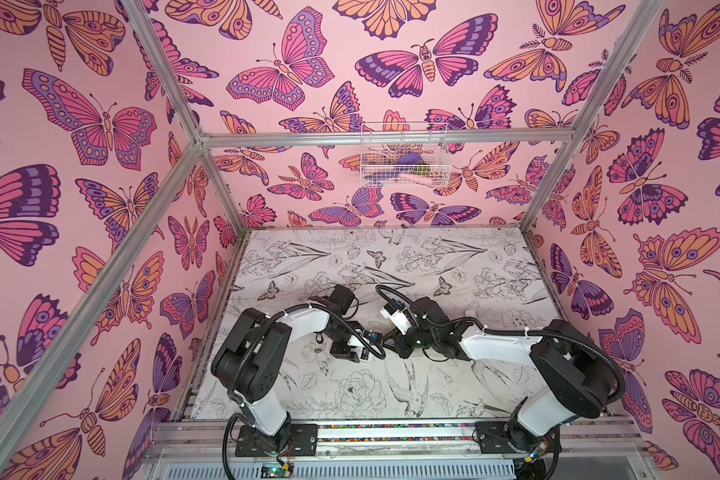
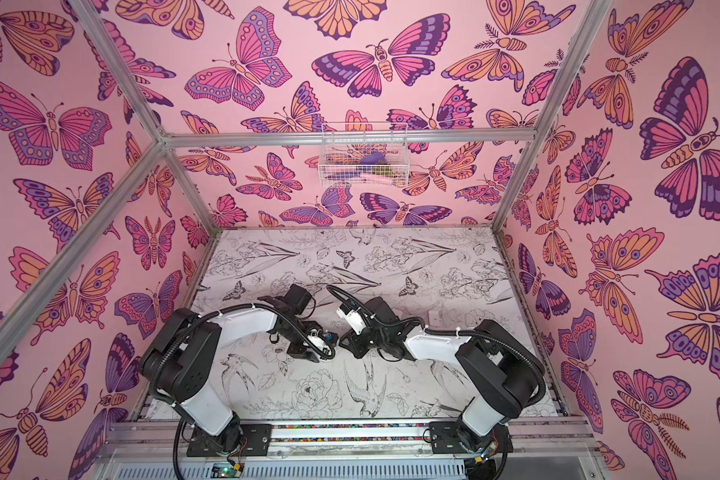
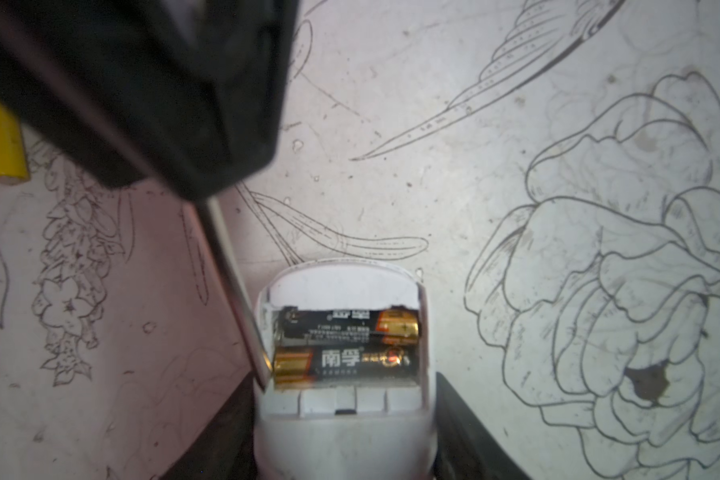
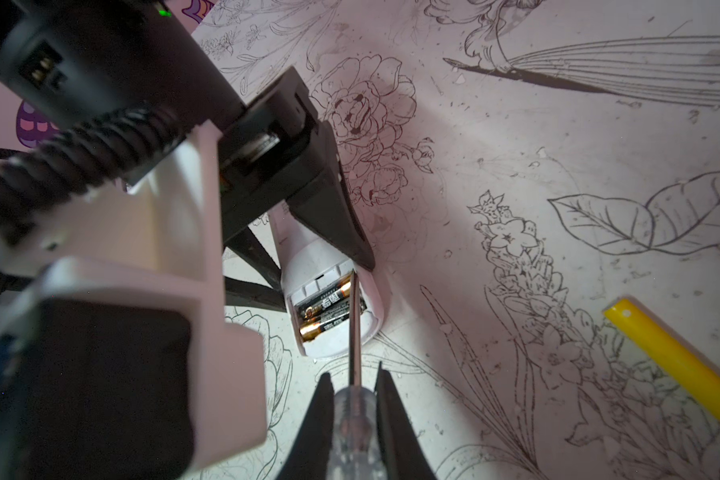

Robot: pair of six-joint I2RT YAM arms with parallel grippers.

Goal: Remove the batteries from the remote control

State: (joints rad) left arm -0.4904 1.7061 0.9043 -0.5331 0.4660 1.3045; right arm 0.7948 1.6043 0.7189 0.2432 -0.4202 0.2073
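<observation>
If pried too sharply with the clear-handled thin steel screwdriver clamped in the right gripper, could fling either of two black gold-ended cylindrical batteries, both seated in the open bay of the white plastic remote control pinched in the left gripper.

Bright, even top views, bowed at the edges; dim, pinkish, shadowed wrist views, soft-focus up close.

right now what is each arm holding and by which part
Right jaws grip the screwdriver by its clear handle; left jaws clamp the white remote across its body's sides.
</observation>
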